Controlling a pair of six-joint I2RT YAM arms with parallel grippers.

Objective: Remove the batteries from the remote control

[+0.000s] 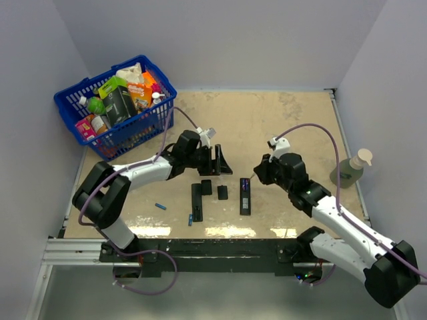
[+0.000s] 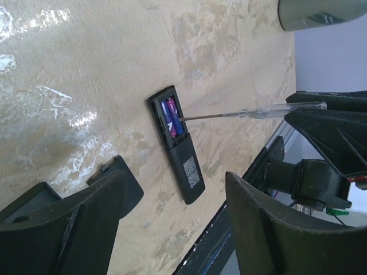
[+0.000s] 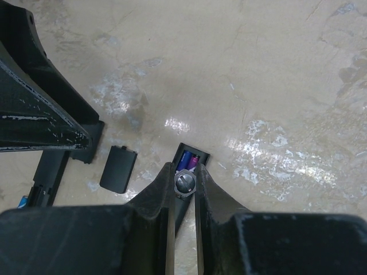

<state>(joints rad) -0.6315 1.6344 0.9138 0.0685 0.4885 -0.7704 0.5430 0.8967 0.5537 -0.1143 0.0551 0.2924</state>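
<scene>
A black remote control (image 1: 245, 195) lies face down at the table's middle, its battery bay open. A blue and a purplish battery (image 3: 191, 160) sit side by side in the bay (image 2: 171, 117). My right gripper (image 3: 184, 170) is shut on a clear-handled screwdriver (image 2: 252, 113), whose tip pokes into the bay at the batteries. My left gripper (image 1: 220, 162) hovers open just behind and to the left of the remote (image 2: 178, 146), holding nothing. Two loose blue batteries (image 1: 161, 207) (image 1: 190, 219) lie on the table at the front left.
A second black remote (image 1: 197, 202) lies left of the first, with two flat black covers (image 1: 207, 187) (image 1: 222, 193) between them. A blue basket (image 1: 70, 110) of groceries stands at the back left. A soap bottle (image 1: 350, 170) is at the right edge.
</scene>
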